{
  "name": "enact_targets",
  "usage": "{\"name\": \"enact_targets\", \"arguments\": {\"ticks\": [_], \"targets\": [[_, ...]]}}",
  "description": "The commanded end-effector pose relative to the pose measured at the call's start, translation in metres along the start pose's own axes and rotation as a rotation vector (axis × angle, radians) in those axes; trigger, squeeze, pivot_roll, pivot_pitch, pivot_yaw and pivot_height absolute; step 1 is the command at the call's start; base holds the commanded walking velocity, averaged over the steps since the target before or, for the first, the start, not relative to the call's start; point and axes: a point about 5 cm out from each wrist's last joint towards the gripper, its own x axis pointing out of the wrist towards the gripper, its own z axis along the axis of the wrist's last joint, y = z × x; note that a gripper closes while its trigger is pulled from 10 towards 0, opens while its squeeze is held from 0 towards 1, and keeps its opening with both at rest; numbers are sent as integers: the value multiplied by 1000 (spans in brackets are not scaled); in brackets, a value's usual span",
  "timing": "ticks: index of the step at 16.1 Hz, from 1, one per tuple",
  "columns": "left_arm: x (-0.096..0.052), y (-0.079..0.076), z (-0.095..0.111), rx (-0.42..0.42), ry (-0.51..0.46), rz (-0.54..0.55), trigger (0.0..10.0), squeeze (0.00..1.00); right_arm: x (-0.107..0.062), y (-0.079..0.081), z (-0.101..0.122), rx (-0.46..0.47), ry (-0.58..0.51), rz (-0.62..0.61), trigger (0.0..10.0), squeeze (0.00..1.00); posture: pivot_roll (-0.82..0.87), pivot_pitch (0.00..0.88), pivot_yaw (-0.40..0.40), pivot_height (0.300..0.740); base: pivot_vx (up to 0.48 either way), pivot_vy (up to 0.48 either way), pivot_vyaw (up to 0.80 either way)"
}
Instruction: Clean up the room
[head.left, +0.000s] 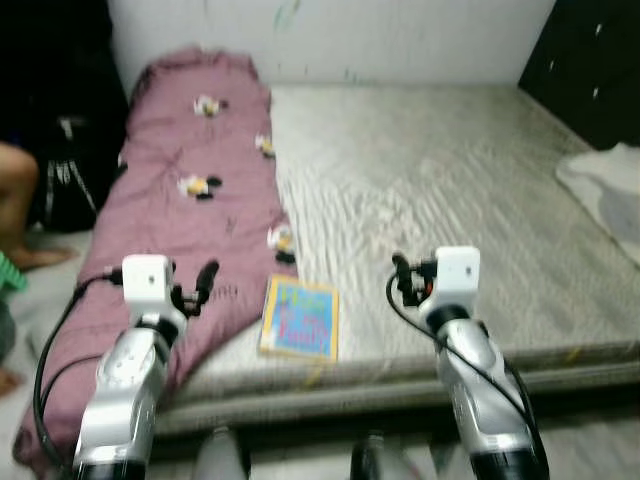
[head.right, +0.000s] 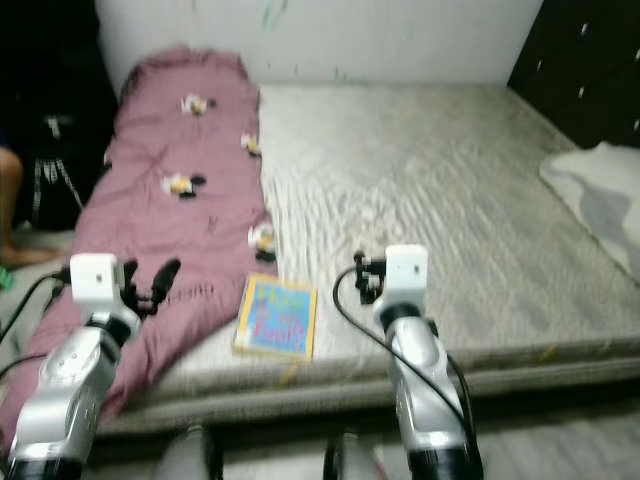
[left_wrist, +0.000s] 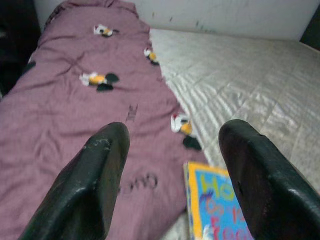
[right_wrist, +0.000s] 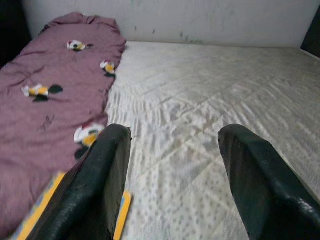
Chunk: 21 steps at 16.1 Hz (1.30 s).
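While both tools hover open over the bed's (head.left: 450, 180) near edge, left tool (head.left: 197, 285) above the purple blanket (head.left: 190, 200), right tool (head.left: 402, 280) beside the book (head.left: 299, 318).

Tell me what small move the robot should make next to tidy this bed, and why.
Probably ease the left pincer forward and toward the book. Both pincers hover open and hold nothing; the book lies flat near the mattress front edge beside the purple blanket, closest to the left one.

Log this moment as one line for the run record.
left gripper: open, above purple blanket | right gripper: open, above mattress | book: flat near mattress front edge, between arms, untouched
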Motion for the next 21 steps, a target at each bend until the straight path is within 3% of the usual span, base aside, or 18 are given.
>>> {"name": "enact_targets", "arguments": {"ticks": [1,10,21], "targets": [[0,0,-3,5,16,2,10000,0,0,-3,-1,2,6,-11,10000,0,-14,0,-37,606,0,0,0],[-2,-2,-2,-22,-3,-21,10000,0,0,-2,-2,2,8,-3,10000,0,-10,0,-43,606,0,0,0],[-4,2,-2,-30,1,-21,10000,0,-1,-1,-3,2,22,5,10000,0,-5,0,-54,606,336,0,0]]}}
